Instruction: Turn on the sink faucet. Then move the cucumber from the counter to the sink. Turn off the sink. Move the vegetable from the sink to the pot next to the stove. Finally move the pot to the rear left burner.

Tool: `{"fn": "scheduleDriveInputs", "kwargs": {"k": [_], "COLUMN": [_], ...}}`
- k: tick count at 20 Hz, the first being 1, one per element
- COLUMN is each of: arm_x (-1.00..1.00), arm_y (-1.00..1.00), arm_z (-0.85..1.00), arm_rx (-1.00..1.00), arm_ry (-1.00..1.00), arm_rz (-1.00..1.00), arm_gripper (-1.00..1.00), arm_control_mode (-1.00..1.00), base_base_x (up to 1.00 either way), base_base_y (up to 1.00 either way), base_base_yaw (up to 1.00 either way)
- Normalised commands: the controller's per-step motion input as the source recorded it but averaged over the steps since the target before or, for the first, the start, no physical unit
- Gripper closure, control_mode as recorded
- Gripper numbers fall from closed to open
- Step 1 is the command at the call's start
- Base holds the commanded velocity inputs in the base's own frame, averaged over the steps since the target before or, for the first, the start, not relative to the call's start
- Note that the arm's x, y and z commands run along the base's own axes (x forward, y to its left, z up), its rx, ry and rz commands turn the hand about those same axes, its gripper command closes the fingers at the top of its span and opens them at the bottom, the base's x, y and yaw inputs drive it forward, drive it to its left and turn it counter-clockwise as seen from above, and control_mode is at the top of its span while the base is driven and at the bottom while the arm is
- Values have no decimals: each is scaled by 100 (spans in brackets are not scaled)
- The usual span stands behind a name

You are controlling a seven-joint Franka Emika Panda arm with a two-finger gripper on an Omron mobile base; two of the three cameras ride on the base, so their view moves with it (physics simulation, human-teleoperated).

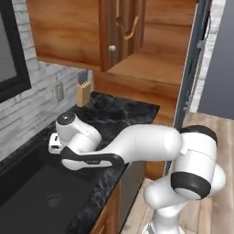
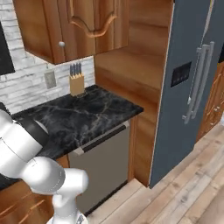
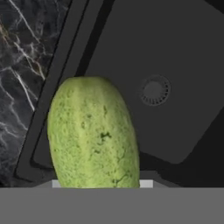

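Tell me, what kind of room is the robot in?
It looks like a kitchen. There's a black sink set in a marble counter, a knife block by the brick wall, wooden cabinets above, and a tall grey fridge beside them.

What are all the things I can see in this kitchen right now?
cucumber: one, yellowish-green, close to the hand camera, above the sink
sink: one, black, round drain, set in the counter
counter: one, black marble with pale veins
knife block: one, tan wood, back of the counter by the wall
upper cabinets: brown wood, above the counter
wall outlet: one, grey, on the brick wall
dishwasher: one, grey, under the counter
fridge: one, dark grey, right of the counter
arm: one, white, reaching over the sink
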Motion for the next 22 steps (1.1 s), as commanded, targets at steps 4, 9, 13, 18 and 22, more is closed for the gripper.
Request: {"fn": "scheduleDriveInputs", "kwargs": {"k": [4, 9, 13, 18, 22], "arm_x": [0, 0, 0, 0, 0], "arm_y": [0, 0, 0, 0, 0], "arm_z": [0, 0, 0, 0, 0], "arm_rx": [0, 0, 0, 0, 0], "arm_ry": [0, 0, 0, 0, 0], "arm_rz": [0, 0, 0, 0, 0], "arm_gripper": [100, 100, 100, 100, 100], "arm_control_mode": [100, 100, 100, 100, 100], "base_base_x": [-2, 0, 0, 0, 0], "base_base_y": [-39, -44, -58, -59, -56], "base_base_yaw": [-60, -58, -56, -56, -55]}}
